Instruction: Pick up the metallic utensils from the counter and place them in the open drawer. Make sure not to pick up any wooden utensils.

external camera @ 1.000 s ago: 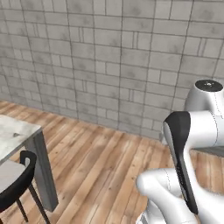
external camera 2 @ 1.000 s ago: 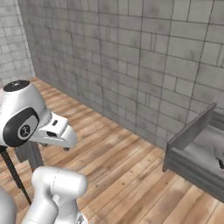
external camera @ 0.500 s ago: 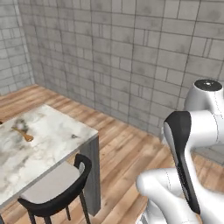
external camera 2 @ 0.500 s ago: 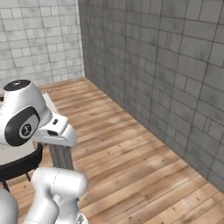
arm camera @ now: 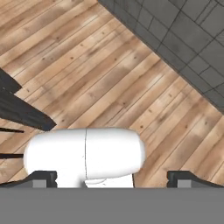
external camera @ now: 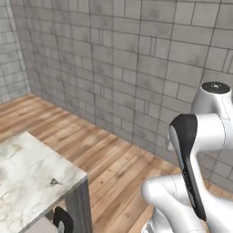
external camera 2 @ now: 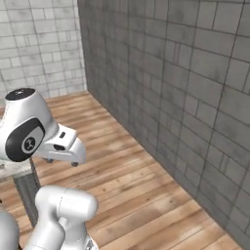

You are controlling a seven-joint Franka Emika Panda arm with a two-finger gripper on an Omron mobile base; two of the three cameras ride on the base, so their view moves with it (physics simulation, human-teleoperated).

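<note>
A corner of the white marble counter point(external camera: 32, 177) shows at the lower left of the left base view, on its dark grey base point(external camera: 78, 205). The metallic utensils, the wooden utensils and the open drawer are out of view. In the hand view my gripper point(arm camera: 113, 178) points down at the bare wooden floor. Its two dark fingertips point(arm camera: 43, 177) stand far apart with nothing between them, so it is open. The arm is folded close over the base.
A grey tiled wall point(external camera: 127, 68) runs close along the right side point(external camera 2: 195, 97), with wooden floor point(external camera 2: 132, 171) between it and the counter. A black chair back point(external camera: 63, 220) pokes up beside the counter's corner. Dark chair legs point(arm camera: 17, 111) cross the left of the hand view.
The whole picture has swung: the base has moved. The counter has slid toward the lower left of the left base view. The gripper stays open.
</note>
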